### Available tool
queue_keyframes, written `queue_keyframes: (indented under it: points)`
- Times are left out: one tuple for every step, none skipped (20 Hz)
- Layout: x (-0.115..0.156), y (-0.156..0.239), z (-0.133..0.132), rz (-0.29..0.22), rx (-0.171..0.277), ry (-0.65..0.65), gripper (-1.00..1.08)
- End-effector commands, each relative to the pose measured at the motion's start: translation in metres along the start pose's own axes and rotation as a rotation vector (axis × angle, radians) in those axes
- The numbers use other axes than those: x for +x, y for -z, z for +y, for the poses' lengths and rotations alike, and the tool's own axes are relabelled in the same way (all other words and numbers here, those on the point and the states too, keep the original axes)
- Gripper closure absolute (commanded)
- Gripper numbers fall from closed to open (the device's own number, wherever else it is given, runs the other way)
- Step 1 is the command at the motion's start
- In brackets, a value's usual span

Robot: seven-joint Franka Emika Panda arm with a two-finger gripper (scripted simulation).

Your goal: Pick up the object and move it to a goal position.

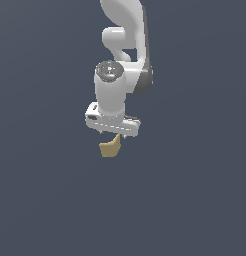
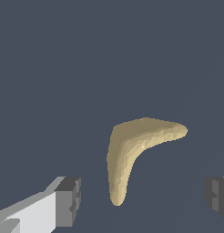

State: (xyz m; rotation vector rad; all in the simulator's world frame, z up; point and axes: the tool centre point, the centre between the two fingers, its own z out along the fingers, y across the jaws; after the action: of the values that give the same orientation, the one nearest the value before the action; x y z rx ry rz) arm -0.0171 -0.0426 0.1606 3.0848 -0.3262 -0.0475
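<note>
The object (image 1: 110, 147) is a matte tan-yellow piece bent like a boomerang, the only coloured thing on the dark grey floor. In the exterior view it shows just under the white hand of the arm. My gripper (image 1: 113, 135) is over it. In the wrist view the object (image 2: 132, 148) has one limb reaching down into the gap of my gripper (image 2: 143, 200). The dark fingertips (image 2: 69, 201) stand far apart on either side and touch nothing, so the gripper is open.
A plain dark grey floor (image 1: 195, 200) fills both views. The white arm (image 1: 122, 45) rises toward the top of the exterior view. No other objects or edges show.
</note>
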Motion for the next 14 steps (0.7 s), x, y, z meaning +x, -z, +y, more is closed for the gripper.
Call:
queue_keyframes:
  points:
    - [0.0006,-0.0015,0.0004,0.001,0.004,-0.066,-0.92]
    - [0.0009,-0.0022,0.0007,0.002,0.006,-0.095,-0.92]
    - [0.0012,-0.0028,0.0009,0.003,0.008,-0.125,-0.92]
    - [0.0015,-0.0035,0.0011,0.003,0.010,-0.154,-0.92]
    - [0.0017,-0.0041,0.0013,0.004,0.012,-0.184,-0.92]
    - [0.0020,-0.0048,0.0016,0.004,0.014,-0.214,-0.92]
    - [0.0023,-0.0054,0.0018,0.005,0.016,-0.243,-0.92]
    - [0.0026,-0.0060,0.0021,0.005,0.018,-0.273,-0.92]
    - [0.0029,-0.0066,0.0023,0.006,0.020,-0.303,-0.92]
    - [0.0032,-0.0073,0.0026,0.006,0.022,-0.332,-0.92]
    - [0.0035,-0.0079,0.0029,0.006,0.024,-0.362,-0.92]
    - [0.0038,-0.0085,0.0032,0.007,0.026,-0.392,-0.92]
    - [0.0041,-0.0091,0.0035,0.007,0.028,-0.421,-0.92]
    - [0.0044,-0.0097,0.0038,0.007,0.030,-0.451,-0.92]
